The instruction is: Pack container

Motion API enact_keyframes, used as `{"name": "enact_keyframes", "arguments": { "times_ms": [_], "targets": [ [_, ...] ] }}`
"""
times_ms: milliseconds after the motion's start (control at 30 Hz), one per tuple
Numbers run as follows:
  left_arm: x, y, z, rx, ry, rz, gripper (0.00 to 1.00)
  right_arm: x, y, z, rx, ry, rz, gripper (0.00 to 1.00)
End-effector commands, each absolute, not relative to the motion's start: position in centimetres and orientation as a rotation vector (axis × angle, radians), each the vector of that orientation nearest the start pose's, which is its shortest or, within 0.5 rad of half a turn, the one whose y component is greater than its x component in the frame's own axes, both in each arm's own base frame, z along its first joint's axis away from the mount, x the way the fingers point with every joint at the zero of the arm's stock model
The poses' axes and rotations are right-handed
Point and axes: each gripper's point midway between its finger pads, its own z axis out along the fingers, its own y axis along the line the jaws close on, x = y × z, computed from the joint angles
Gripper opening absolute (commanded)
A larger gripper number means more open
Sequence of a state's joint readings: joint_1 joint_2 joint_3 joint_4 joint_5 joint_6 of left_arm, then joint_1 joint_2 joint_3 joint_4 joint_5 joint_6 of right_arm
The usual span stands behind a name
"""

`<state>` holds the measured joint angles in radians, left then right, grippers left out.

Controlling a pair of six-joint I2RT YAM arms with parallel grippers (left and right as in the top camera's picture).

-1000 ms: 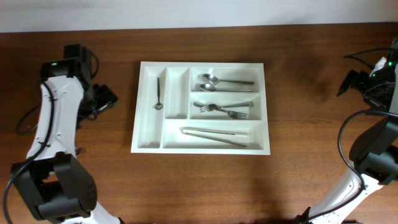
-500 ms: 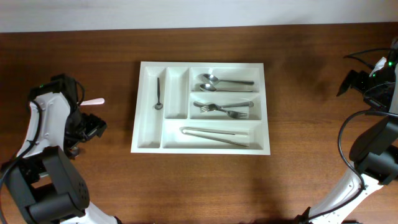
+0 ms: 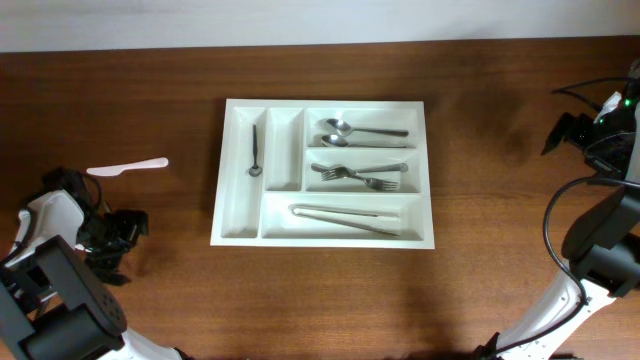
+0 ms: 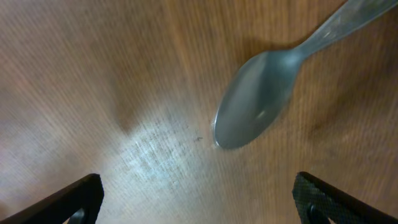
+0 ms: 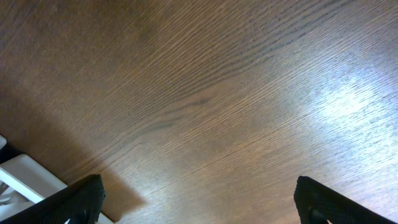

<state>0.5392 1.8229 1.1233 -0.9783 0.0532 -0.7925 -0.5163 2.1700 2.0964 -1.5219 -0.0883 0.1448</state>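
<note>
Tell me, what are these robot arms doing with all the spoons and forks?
They are packing cutlery into the white tray. It already holds two spoons, forks, tongs and one small spoon. Neither arm holds anything right now. The left end effector hovers open over a loose spoon lying on the table, and a white knife lies on the table too. The right end effector is open as well, off to the side over bare wood.

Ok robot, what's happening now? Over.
Left claw open, right claw open, both empty. Tray part filled. Spoon under left claw, white knife loose on table.
</note>
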Motion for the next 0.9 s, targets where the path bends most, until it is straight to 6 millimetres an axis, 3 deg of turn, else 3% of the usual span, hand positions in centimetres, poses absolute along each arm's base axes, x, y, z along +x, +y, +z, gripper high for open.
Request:
{"name": "enact_keyframes", "arguments": {
  "times_ms": [0, 367, 633, 867],
  "targets": [
    [25.6, 13.5, 0.7, -2.037, 2.496, -0.135, 0.99, 36.9, -18.9, 14.2, 0.99, 2.945, 0.139, 0.99],
    [27.9, 14.5, -0.1, -1.891, 2.459, -0.184, 1.0, 36.9, -18.9, 14.2, 0.99, 2.945, 0.139, 0.99],
    [28.1, 14.6, -0.1, -1.877, 2.455, -0.184, 1.0, 36.9, -18.9, 14.2, 0.99, 2.945, 0.139, 0.99],
    [28.0, 15.3, -0.1, -1.89, 2.431, -0.184, 0.89, 36.9, -18.9, 14.2, 0.99, 2.945, 0.139, 0.99]
  ]
}}
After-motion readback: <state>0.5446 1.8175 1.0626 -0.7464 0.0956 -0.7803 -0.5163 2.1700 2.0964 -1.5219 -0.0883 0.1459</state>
